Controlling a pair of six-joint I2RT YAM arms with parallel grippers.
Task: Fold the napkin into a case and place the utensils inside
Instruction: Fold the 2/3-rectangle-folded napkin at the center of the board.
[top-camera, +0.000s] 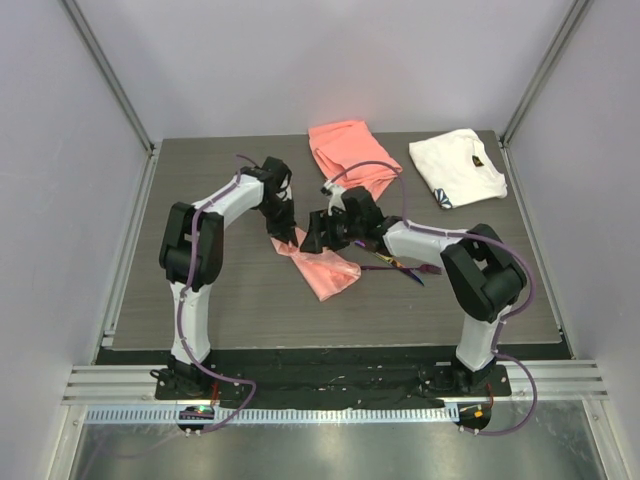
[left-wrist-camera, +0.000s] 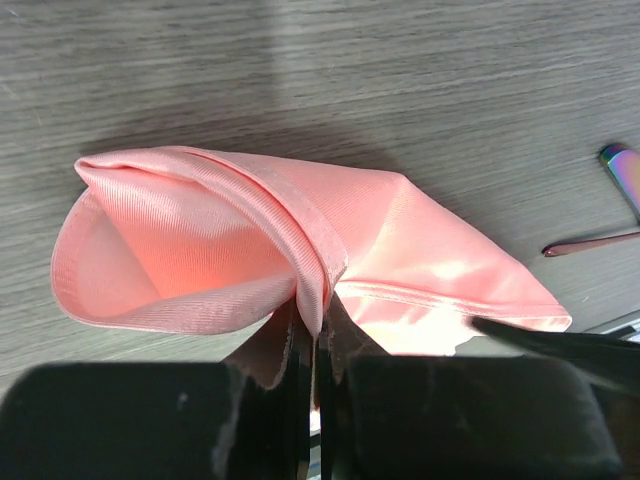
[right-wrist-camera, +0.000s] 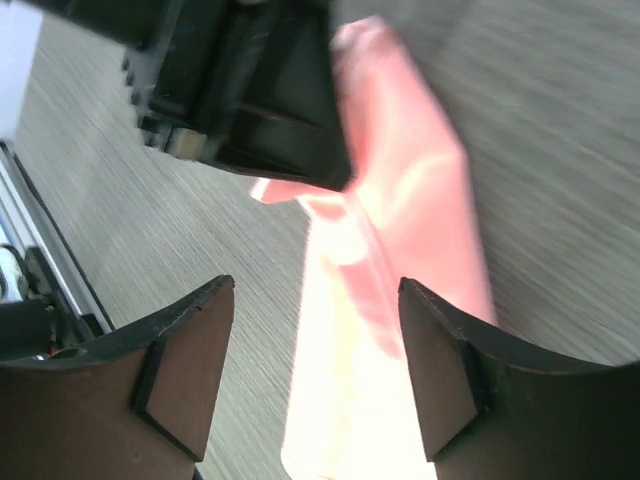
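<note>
Pink napkin (left-wrist-camera: 400, 240) clamped between the left jaws

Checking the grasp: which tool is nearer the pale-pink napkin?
Left. The left tool is shut on the napkin, pinching its folded edge. The right tool hangs open just above the same cloth, beside the left one.

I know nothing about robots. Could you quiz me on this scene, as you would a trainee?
1. True or false: the left gripper is shut on an edge of the napkin.
2. Pick one: the right gripper is A) open above the napkin, B) shut on the napkin, C) out of sight.
3. Fill in: the utensils lie on the ____, beside the napkin rather than inside it.

Key: 1 true. 2 A. 3 table.
</note>
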